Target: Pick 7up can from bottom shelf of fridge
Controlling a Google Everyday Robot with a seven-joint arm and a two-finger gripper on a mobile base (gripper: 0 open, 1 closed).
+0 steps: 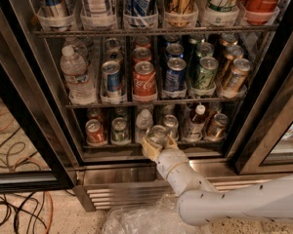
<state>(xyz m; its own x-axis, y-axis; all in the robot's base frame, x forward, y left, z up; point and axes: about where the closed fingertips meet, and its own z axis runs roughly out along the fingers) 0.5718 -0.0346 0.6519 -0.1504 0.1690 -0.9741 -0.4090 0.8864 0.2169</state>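
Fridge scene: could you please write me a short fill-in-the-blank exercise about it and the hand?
At the front of the fridge's bottom shelf, the hand holds the 7up can, whose top is ____ in colour.
A ____ can stands between the red Coca-Cola can and the green can.
The large water bottle on the middle shelf has a ____ cap.
Missing words: silver; blue; white.

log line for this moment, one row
stage: grasp | gripper: shut on 7up can | where: front edge of bottom shelf, middle lanes | fridge: open
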